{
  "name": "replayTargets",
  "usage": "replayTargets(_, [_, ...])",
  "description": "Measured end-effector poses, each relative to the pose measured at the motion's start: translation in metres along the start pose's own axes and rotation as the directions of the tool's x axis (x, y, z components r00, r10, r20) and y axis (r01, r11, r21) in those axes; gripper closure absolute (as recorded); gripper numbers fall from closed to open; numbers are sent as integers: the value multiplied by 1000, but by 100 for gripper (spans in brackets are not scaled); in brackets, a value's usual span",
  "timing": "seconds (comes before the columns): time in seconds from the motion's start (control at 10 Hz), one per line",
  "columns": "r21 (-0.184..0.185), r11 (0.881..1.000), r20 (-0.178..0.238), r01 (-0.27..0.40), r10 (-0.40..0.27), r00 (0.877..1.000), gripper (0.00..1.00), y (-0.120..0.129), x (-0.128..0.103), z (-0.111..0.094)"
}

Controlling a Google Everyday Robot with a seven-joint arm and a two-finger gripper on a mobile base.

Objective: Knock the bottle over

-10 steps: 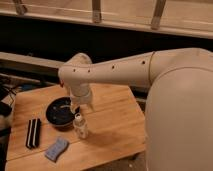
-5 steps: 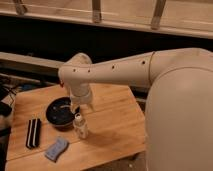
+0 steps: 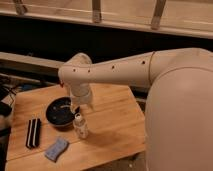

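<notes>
The small clear bottle with a white cap stands upright on the wooden table, just right of the black bowl. My gripper hangs from the white arm directly above the bottle's cap, close to it. The gripper's two fingers show below the arm's wrist.
A black and white striped object lies at the table's left front. A blue sponge lies near the front edge. A railing and dark wall run behind the table. My white arm body fills the right side.
</notes>
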Motion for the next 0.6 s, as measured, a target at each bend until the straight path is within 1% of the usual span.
replayTargets(0.6, [1,1000,2,4,-4,1000,35,-1,0,1])
